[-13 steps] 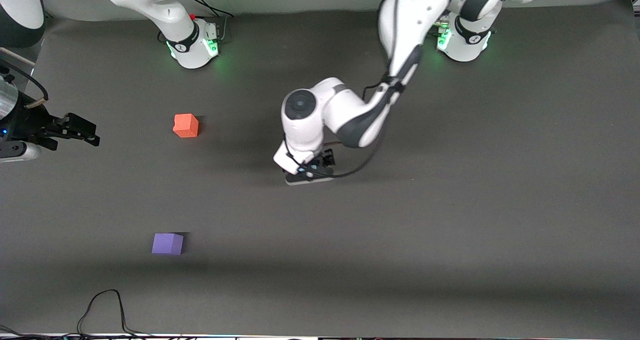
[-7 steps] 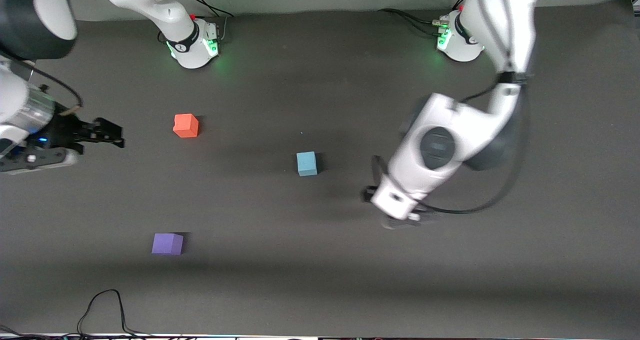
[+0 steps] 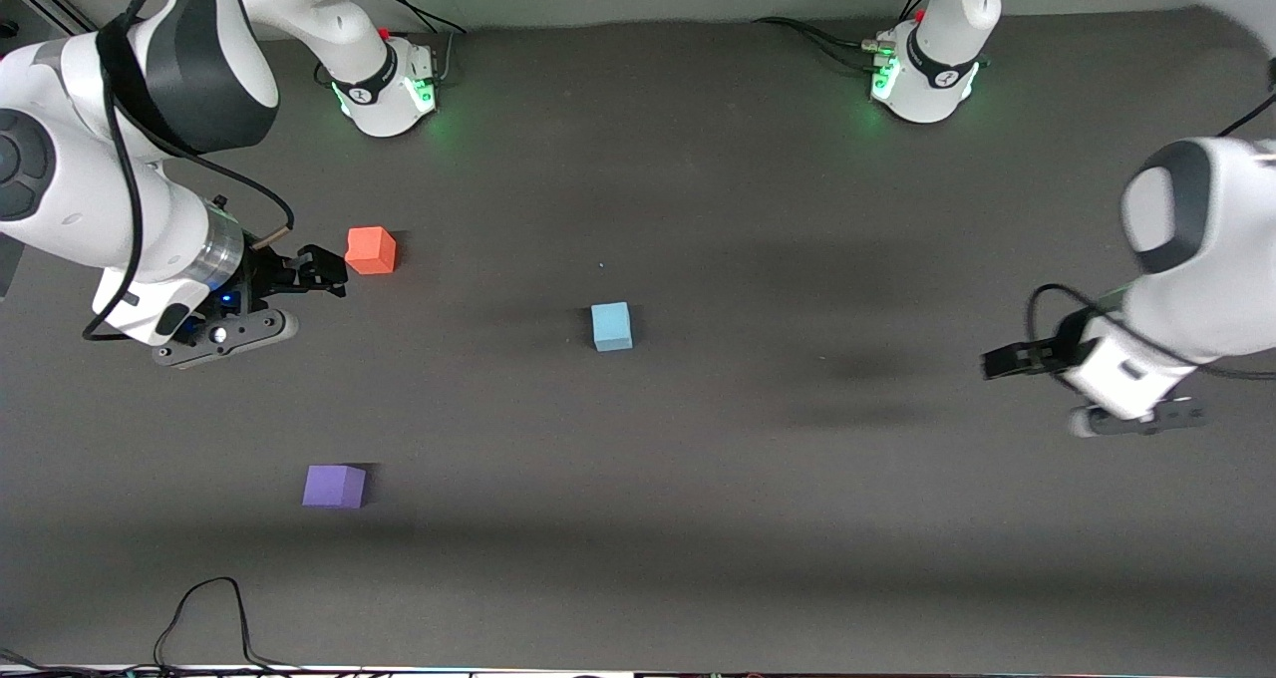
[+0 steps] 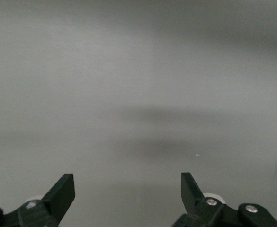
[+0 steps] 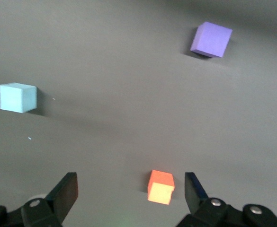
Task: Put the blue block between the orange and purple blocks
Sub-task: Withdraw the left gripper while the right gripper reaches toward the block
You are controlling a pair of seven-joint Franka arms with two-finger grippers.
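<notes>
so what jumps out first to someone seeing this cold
Three small cubes on the dark table: the blue block mid-table, the orange block toward the right arm's end, the purple block nearer the camera. The right end effector is open high above the table; the left end effector hangs open over bare mat.

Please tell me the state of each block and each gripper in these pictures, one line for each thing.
blue block: resting on the table, free, not yet between the other two.
orange block: resting on the table, untouched.
purple block: resting on the table, untouched.
left gripper: open, empty, at the left arm's end of the table.
right gripper: open, empty, high above the table.
</notes>
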